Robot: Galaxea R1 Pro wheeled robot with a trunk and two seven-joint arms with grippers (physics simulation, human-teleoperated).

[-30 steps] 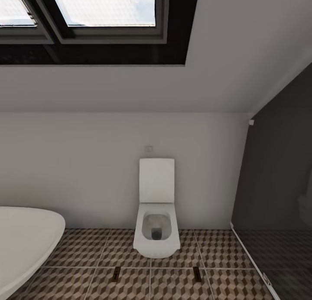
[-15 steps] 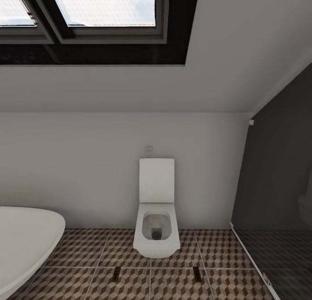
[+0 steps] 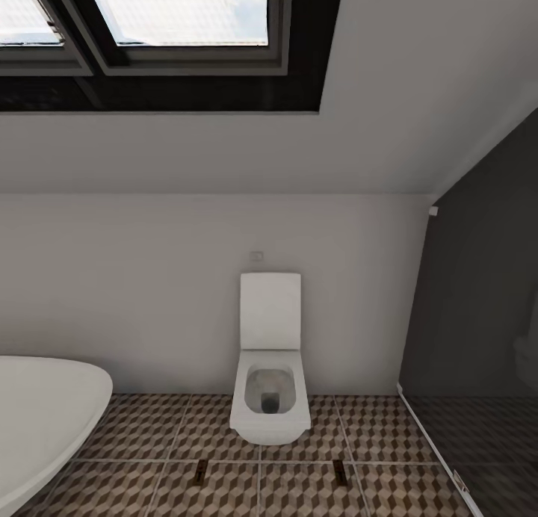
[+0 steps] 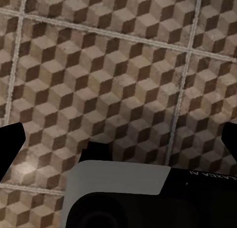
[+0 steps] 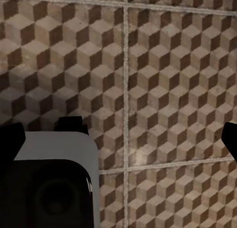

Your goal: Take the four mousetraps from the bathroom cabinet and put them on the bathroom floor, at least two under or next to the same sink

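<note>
The bathroom floor of cube-pattern tiles runs along the bottom of the head view. Two small flat brown-and-dark rectangles lie on it in front of the toilet; they are too small to tell whether they are mousetraps. The cabinet and the bathroom sink are out of view. My left gripper hangs open over bare floor tiles, its dark fingertips far apart. My right gripper is open too, over bare tiles, with nothing between its fingers.
A white toilet stands against the far wall, straight ahead. A rounded white bathtub fills the lower left. A dark glass shower screen closes off the right. Skylight windows sit in the sloped ceiling above.
</note>
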